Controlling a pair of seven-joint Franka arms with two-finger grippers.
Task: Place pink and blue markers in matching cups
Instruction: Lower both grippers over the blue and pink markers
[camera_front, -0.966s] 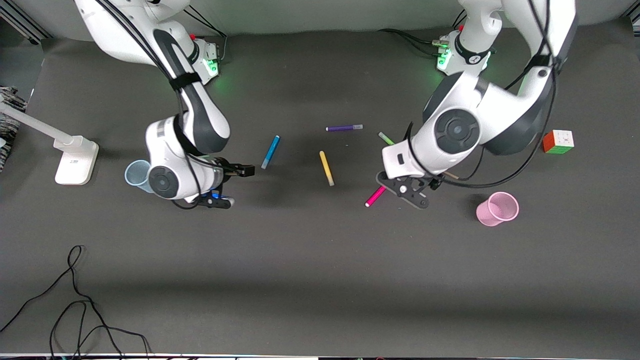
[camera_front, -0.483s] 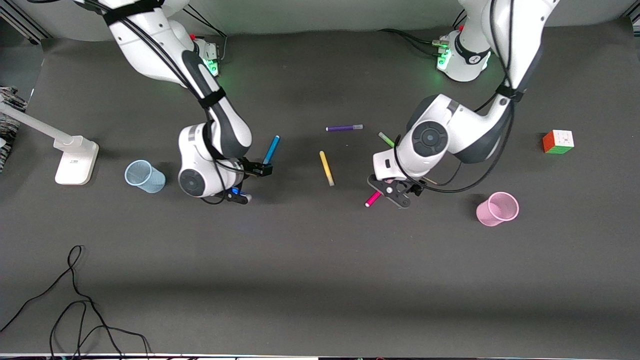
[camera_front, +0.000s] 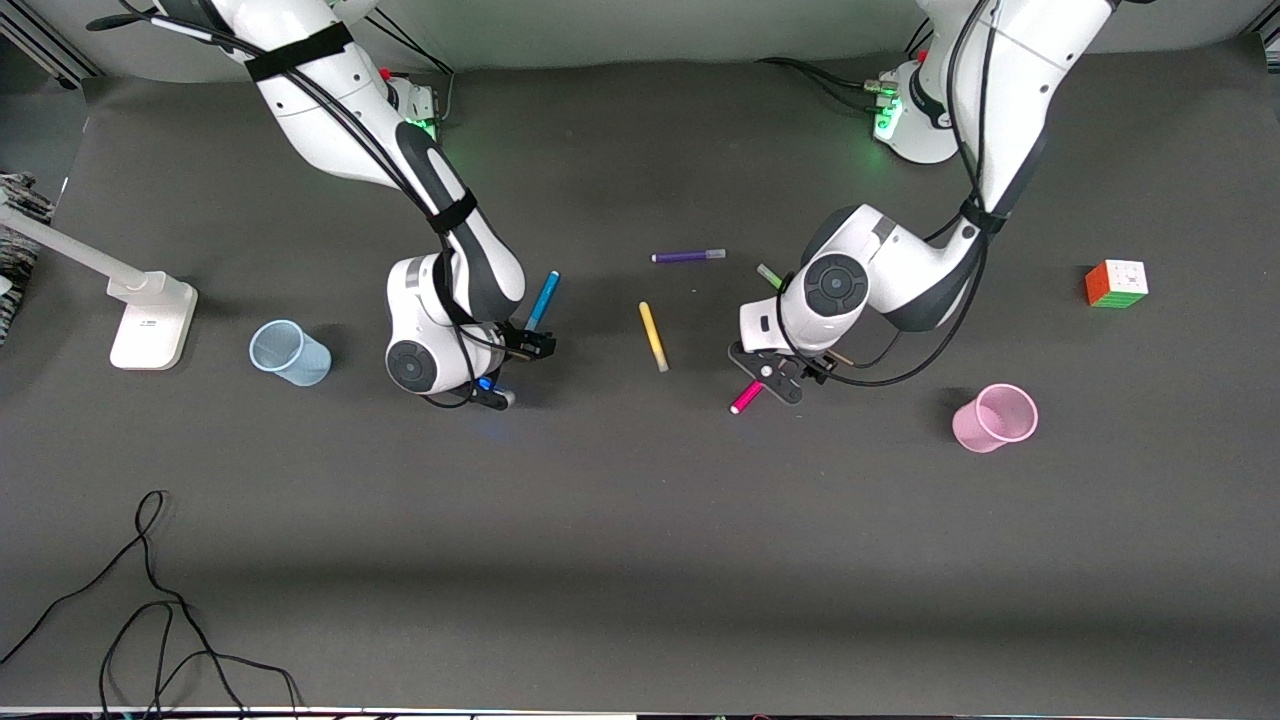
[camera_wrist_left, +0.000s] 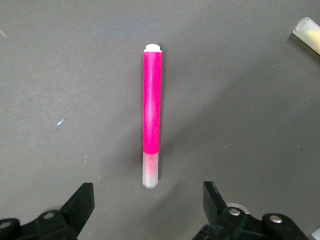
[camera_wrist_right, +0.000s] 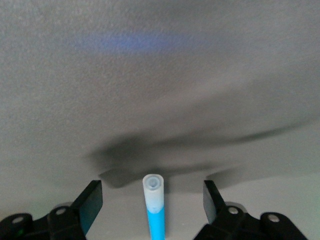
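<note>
Front view: left gripper (camera_front: 765, 378) over pink marker (camera_front: 748, 395), fingers spread, marker lying on table w/ pink cup (camera_front: 993, 417) toward left arm's end. Right gripper (camera_front: 512, 368) spread astride blue marker (camera_front: 541, 301); blue cup (camera_front: 288, 352) toward right arm's end.

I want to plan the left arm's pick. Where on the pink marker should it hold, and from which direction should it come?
Probably the magenta barrel of the pink marker, near its middle, not the pale cap end. The marker lies flat on the table with bare surface along both long sides, so come straight down from above, the fingers across its length. The left gripper is open and straddles the cap end, short of mid-barrel.
</note>
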